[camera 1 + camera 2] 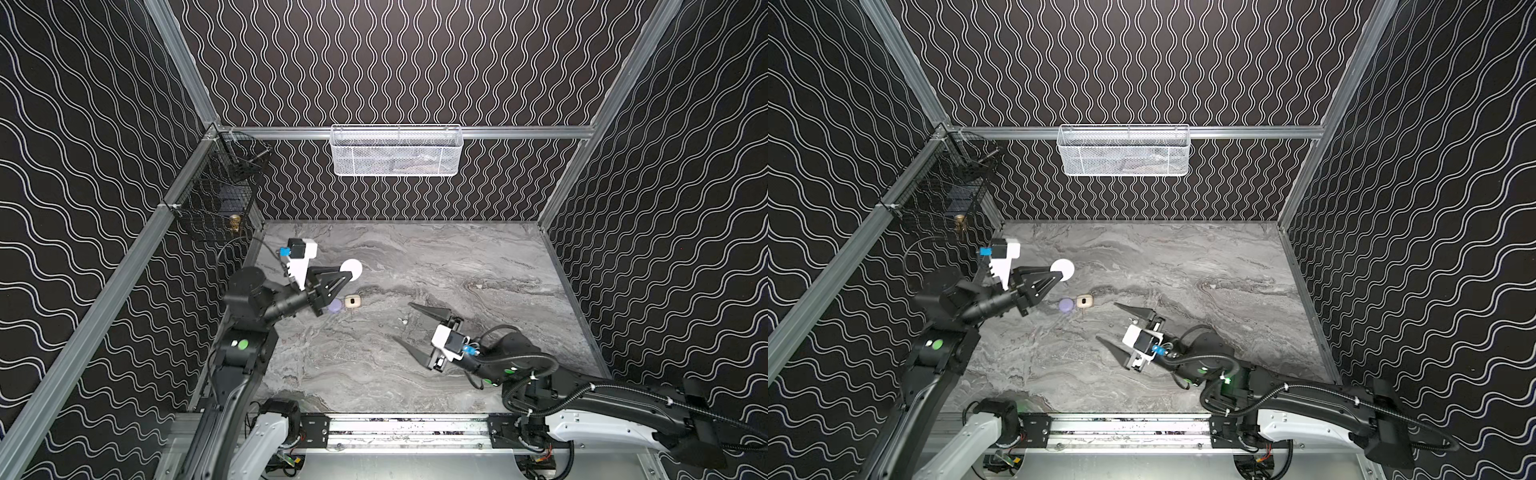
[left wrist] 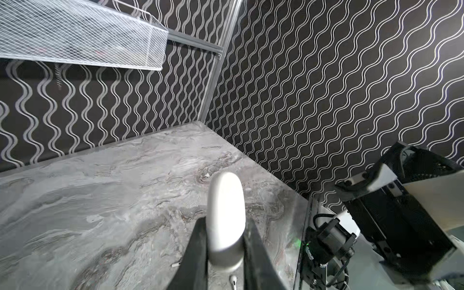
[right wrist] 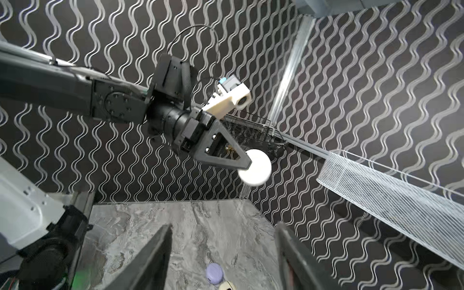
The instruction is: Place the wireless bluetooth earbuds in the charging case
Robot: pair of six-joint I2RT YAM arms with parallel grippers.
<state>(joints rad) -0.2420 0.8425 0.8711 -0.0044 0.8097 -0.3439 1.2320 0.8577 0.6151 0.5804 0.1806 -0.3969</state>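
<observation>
My left gripper (image 1: 348, 272) (image 2: 226, 226) is shut on a round white charging case (image 1: 353, 269) (image 1: 1064, 269) (image 2: 226, 200) (image 3: 254, 167), held edge-on above the marble table. Below it on the table lie a lavender case (image 1: 335, 306) (image 3: 214, 273) and a cream case (image 1: 352, 301) (image 1: 1084, 301), side by side. A white earbud (image 1: 402, 320) (image 2: 233, 279) lies on the table below my right gripper (image 1: 403, 322) (image 3: 223, 226), which is open and holds nothing. Another earbud (image 2: 175, 264) lies nearby, and a third white speck (image 1: 479, 286) lies farther right.
A white mesh basket (image 1: 395, 151) hangs on the back wall. A black wire basket (image 1: 220, 195) hangs at the back left corner, close to the left arm. Patterned walls enclose the table (image 1: 457, 257) on three sides; a metal rail (image 1: 407, 428) runs along the front.
</observation>
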